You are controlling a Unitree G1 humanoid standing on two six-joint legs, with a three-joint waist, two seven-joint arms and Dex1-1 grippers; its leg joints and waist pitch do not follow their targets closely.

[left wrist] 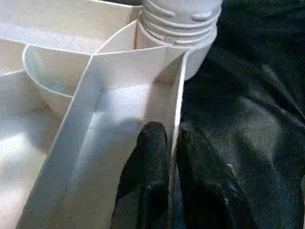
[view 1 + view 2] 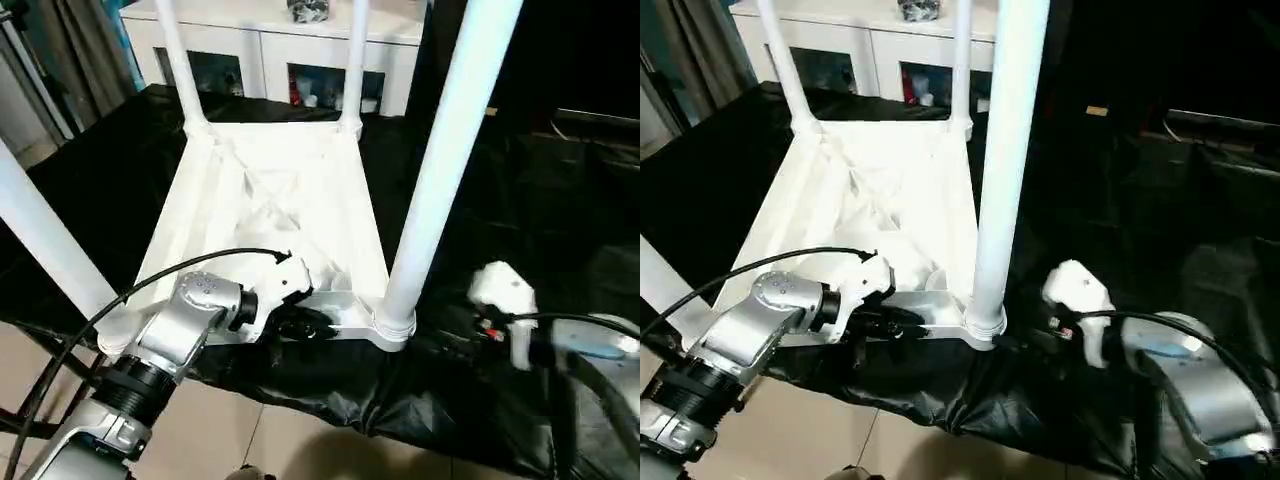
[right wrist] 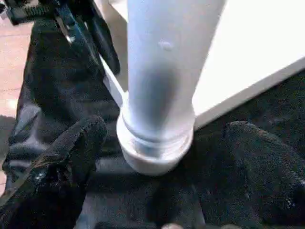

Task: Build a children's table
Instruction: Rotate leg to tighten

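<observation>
Careful: left gripper (image 1: 171, 157) pinching tabletop (image 2: 270, 200) rim, right gripper (image 3: 167, 157) spread just short of near leg (image 2: 440, 170); sideways knock unseats it.

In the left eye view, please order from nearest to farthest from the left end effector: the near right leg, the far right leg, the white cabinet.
1. Near right long white tubular leg, just right of the left end effector.
2. Far right white tubular leg, at the tabletop's back corner.
3. White glass-doored cabinet, behind the table.
</observation>
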